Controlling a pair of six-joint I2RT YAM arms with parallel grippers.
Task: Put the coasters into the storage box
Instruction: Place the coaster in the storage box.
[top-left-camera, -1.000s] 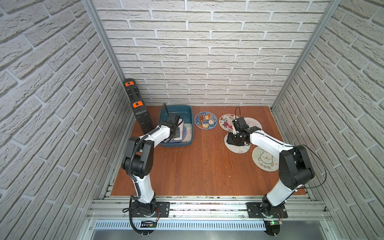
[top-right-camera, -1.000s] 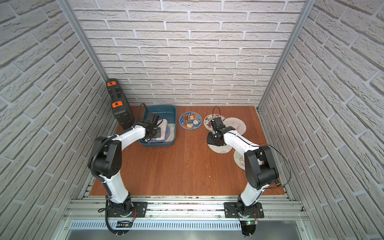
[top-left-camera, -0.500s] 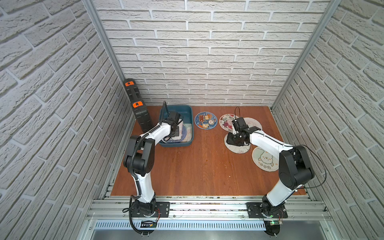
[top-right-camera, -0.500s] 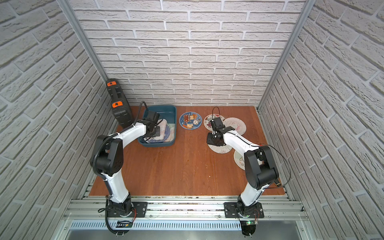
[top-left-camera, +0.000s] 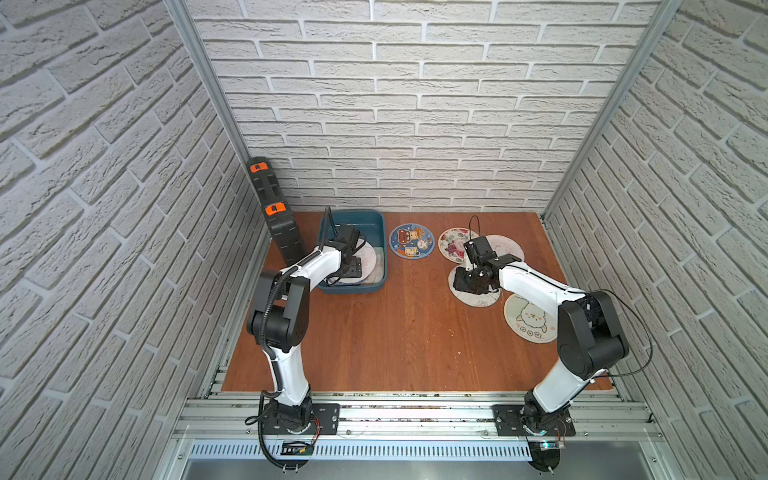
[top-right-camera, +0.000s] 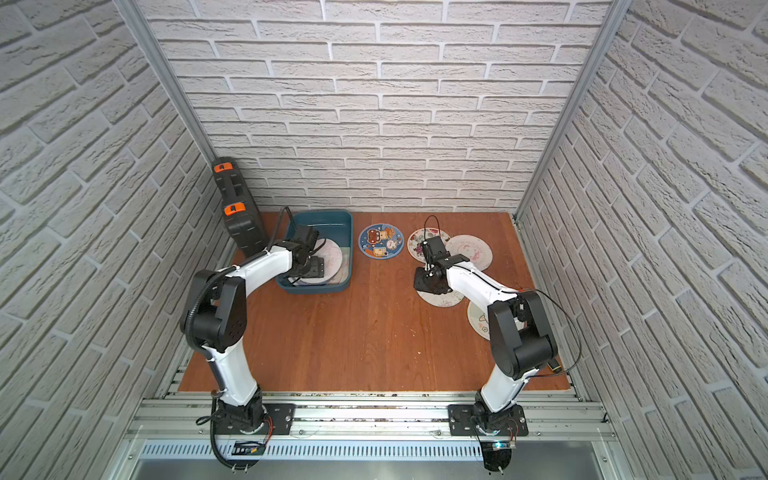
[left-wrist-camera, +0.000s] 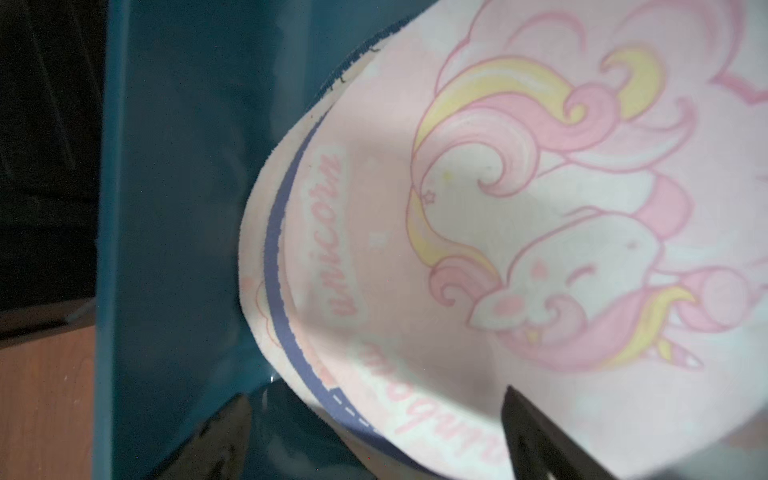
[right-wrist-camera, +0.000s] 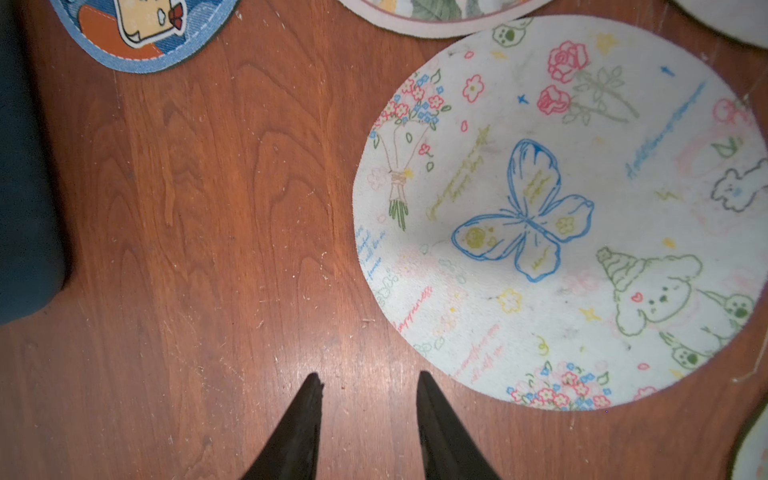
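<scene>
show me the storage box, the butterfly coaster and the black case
storage box (top-left-camera: 357, 289), a top view, near wall
butterfly coaster (right-wrist-camera: 540, 216), right wrist view, butterfly print at its middle
black case (top-left-camera: 286, 237), a top view, body below the lower orange latch

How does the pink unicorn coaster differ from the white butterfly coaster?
The round pink unicorn-print coaster lies inside the teal plastic storage box, stacked on other coasters; the round white butterfly-print coaster lies on the brown wooden table. The unicorn coaster carries one large pink-and-yellow drawing; the butterfly coaster has many small flowers, bears and a blue butterfly. Both are thin round printed mats.
</scene>
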